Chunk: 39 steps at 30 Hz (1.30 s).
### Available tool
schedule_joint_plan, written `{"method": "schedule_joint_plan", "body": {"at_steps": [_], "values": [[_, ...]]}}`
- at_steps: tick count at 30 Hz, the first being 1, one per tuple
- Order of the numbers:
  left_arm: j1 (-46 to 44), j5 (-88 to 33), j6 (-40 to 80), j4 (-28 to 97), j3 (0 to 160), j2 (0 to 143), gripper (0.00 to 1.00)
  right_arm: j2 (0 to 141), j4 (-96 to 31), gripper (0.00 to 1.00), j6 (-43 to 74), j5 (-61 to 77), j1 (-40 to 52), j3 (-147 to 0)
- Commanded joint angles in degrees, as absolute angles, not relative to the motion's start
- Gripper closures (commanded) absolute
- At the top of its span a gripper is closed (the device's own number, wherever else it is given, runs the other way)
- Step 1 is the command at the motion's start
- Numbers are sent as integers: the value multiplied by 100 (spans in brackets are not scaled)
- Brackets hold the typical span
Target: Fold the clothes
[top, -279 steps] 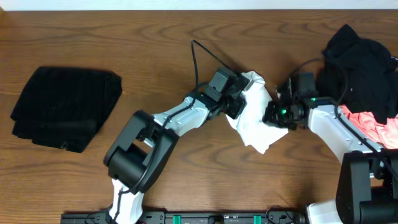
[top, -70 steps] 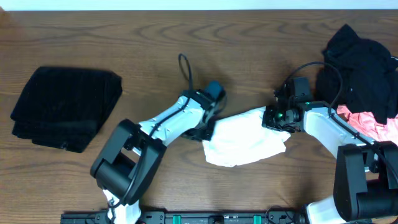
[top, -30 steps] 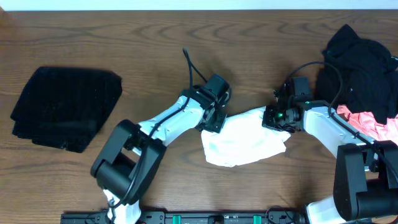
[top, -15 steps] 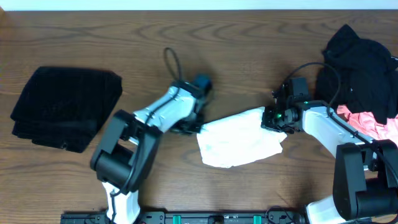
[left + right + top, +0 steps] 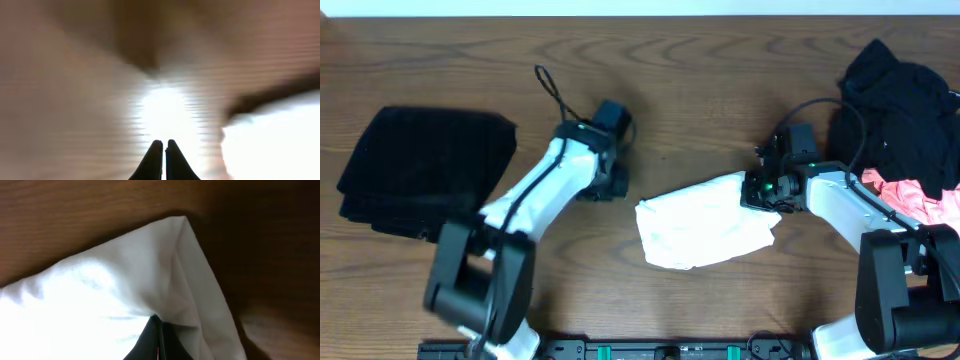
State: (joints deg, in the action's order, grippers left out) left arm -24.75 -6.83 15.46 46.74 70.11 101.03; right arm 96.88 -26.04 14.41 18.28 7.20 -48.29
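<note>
On the desk (image 5: 720,80), the right end effector (image 5: 758,192) is pinching the white T-shirt (image 5: 705,228) while the left end effector (image 5: 603,186), closed and empty, is hovering just left of it

The left arm (image 5: 535,195) reaches from the table's near edge diagonally up and to the right, its links bent at the elbow. The left gripper (image 5: 608,184) points down at the arm's far end; in the blurred wrist view (image 5: 163,146) its two fingers are pressed together with nothing between them. The right arm (image 5: 840,205) bends in from the near right corner, its forearm lying low and pointing left. The right gripper (image 5: 761,190) is closed, its fingertips (image 5: 157,326) pinching the edge of the shirt (image 5: 705,225).
</note>
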Motion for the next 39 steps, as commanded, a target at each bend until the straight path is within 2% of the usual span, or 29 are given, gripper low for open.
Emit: {"method": "schedule_joint_plan", "body": {"at_steps": [1,5,9,15,19,23,32,39], "values": [[-2650,-1363,1079,4445,7032,9828,92,9714,-2569,99,591,2386,674,-4821],[-2836,-1376,563,3964,7030,9793,87,9153,-2659,99,731,2556,574,-5028],[-3011,-1374,1,3507,7030,9924,86,8357,-2862,98,987,2550,499,-5096],[-3148,-1376,-108,3074,7030,10309,86,7306,-3677,99,1850,2178,478,-5096],[-3148,-1435,-108,2912,7030,10678,87,7159,-4757,99,2357,1970,480,-5083],[-3170,-1920,-106,2838,7030,11004,86,7347,-5162,99,2357,1927,506,-4904],[-3282,-2449,27,3721,7030,11059,87,8409,-4584,99,2635,1500,506,-4445],[-3282,-2451,27,4622,7030,11041,91,9708,-2998,99,2812,1341,521,-4414]]}}
